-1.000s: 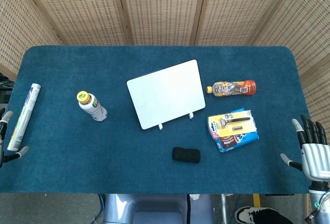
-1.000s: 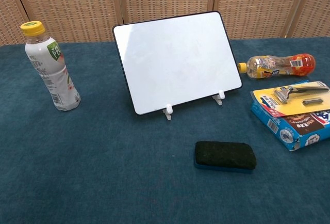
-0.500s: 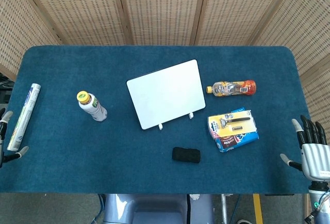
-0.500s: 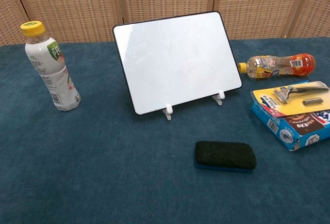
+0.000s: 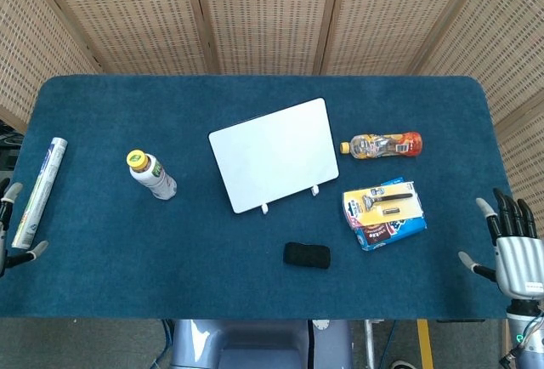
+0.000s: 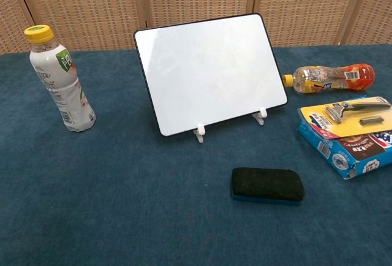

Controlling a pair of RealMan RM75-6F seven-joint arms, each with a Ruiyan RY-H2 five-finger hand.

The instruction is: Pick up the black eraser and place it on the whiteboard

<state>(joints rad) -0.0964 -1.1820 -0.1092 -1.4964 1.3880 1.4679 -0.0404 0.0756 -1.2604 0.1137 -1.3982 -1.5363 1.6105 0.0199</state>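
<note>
Right hand [image 5: 514,254] level, fingers spread, holding nothing — left hand [image 5: 8,233] barely visible, fingertips apart, likewise empty.

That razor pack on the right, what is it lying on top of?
The yellow razor pack lies on a blue box with a barcode on its side, which rests on the blue table cloth. The pack covers much of the box's top, so its full label cannot be seen.

Your right hand [image 5: 513,252] was silver-grey metal with dark fingers and pale tips. Of your left hand [image 5: 10,231], you saw only thin dark fingers with pale tips.
</note>
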